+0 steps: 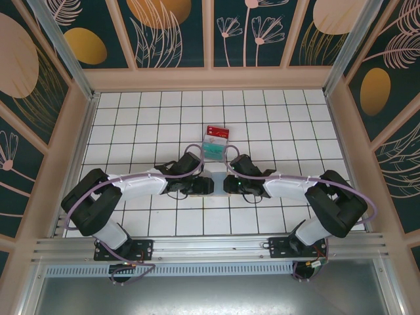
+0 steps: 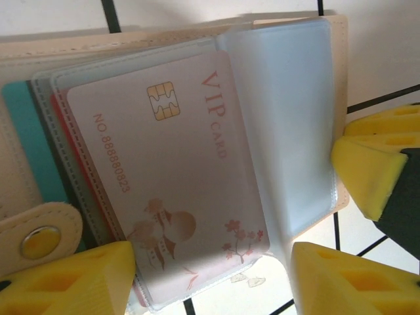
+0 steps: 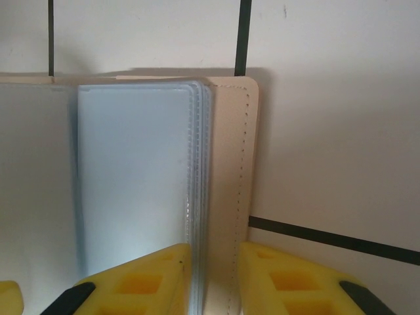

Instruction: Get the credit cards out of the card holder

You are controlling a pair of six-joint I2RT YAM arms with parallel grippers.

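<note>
Top external camera: fixed high behind the arm bases, looking down and forward over the whole tiled desk (image 1: 275, 118). Left wrist camera: very close, aimed down past its yellow fingertips (image 2: 85, 279) onto the open card holder (image 2: 282, 98). Right wrist camera: equally close, over the holder's right edge. All three share the holder.

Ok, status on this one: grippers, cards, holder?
Left gripper open over holder. Right gripper part open over holder's right edge. Pale card still sleeved; red card and teal card out on tiles.
</note>
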